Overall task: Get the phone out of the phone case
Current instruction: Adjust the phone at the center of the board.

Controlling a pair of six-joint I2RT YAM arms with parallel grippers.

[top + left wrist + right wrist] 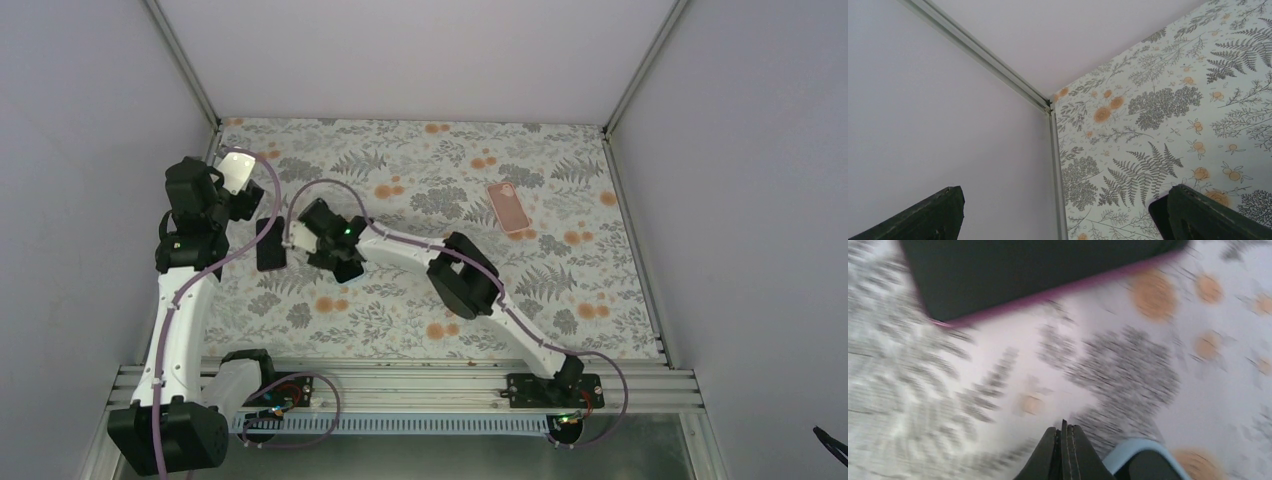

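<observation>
Phone lies in a light-blue case at centre-left. Pink phone case sits well apart at upper right, but extraction isn't done yet. Your right gripper is clenched on nothing near phone. Your left gripper is released and faces the corner, probably parked clear.

The table is showing off a print of grey ferns and orange blossoms, with pale walls closing it in. Toward the far right a pink phone case is lying flat, all on its own. Well apart, over on the left, a dark phone is lying flat on the print, its purple edge showing in the right wrist view.
</observation>
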